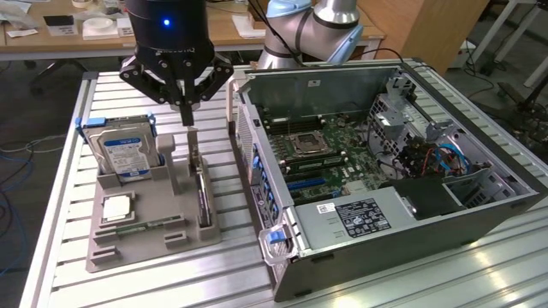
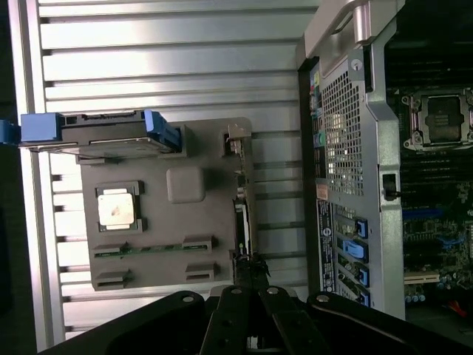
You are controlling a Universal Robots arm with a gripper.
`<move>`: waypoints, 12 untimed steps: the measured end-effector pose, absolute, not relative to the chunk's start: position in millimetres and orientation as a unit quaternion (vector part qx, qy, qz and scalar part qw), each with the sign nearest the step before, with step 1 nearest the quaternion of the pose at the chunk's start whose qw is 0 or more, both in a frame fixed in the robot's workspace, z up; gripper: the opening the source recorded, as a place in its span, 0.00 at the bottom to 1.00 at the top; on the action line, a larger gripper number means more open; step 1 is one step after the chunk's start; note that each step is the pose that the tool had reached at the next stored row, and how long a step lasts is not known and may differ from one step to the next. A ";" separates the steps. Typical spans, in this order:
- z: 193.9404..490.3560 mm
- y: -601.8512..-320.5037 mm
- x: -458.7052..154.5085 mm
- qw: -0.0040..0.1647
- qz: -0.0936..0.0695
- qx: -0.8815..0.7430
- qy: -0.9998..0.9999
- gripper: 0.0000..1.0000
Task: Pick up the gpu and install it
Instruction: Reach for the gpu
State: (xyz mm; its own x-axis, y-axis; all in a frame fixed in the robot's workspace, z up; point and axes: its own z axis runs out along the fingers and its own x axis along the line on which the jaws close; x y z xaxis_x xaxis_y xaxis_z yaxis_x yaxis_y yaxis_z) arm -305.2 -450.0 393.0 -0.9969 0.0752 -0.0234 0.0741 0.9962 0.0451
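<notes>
**Closed gripper poised over the gpu in its holder**

To the exterior view's left of the gripper (image 1: 186,120) (image 2: 249,277), a hard drive (image 1: 127,151) is seen standing upright in a grey holder (image 1: 154,192). The gripper is pointed downward with its fingers drawn fully together. The tips touch nothing.

The gpu (image 1: 202,192) (image 2: 242,214) is found directly beneath the fingertips. It stands on its long edge in a slot along the holder's side nearest the case. It is presented edge-on as a thin, dark card, with a pale metal bracket rising at the end closest to the fingertips.

To the exterior view's right of the gripper, an open case (image 1: 411,250) is laid on its side, its motherboard exposed.
</notes>
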 end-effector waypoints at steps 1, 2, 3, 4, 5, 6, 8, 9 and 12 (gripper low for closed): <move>393.0 -450.1 -305.3 0.013 0.022 0.037 0.999 0.11; 393.0 -450.3 -305.5 0.012 0.022 0.037 0.999 0.11; 393.1 -450.6 -305.6 0.012 0.022 0.037 0.999 0.11; 393.0 -450.9 -305.6 0.012 0.022 0.037 0.999 0.11; 393.0 -451.1 -305.6 0.012 0.022 0.037 0.999 0.11; 393.0 -451.1 -305.6 0.013 0.022 0.037 0.999 0.11; 393.0 -451.2 -305.5 0.012 0.022 0.037 0.999 0.11; 393.0 -451.2 -305.6 0.013 0.022 0.037 0.999 0.11; 392.6 -451.3 -306.0 0.012 0.022 0.037 0.999 0.11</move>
State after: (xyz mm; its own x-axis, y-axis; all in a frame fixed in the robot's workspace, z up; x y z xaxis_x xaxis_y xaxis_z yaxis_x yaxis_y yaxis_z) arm -306.0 -451.3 392.6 -0.9969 0.0751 -0.0233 0.0740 0.9962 0.0450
